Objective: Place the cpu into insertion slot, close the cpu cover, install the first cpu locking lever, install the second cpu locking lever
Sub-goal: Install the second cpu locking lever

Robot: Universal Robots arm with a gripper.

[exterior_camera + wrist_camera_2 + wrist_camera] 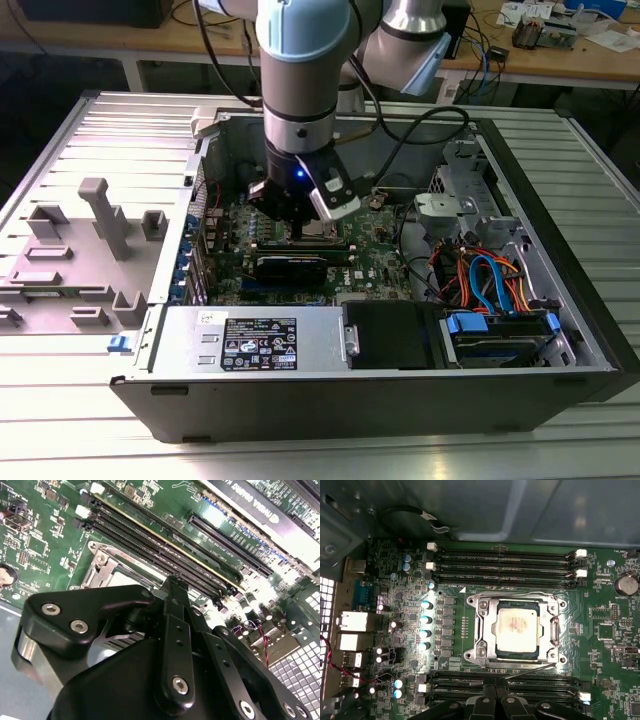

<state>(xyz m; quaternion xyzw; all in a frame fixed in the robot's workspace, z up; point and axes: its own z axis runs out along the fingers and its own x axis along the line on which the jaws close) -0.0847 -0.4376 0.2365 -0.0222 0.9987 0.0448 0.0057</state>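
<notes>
gripper (300, 222): low over the motherboard (380, 262) inside the open case (560, 290), just above the socket area; the fingers are together
cpu (518, 628): seated in the insertion slot (496, 651), just beyond the gripper's black linkage (495, 707) in the first wrist view
cpu look: silvery-grey square top, faint reddish smudge at centre
cpu cover (555, 630): silvery frame lying flat around the chip (chip shows through the cut-out)
memory slots (505, 565): long black rows on both sides of the socket
</notes>
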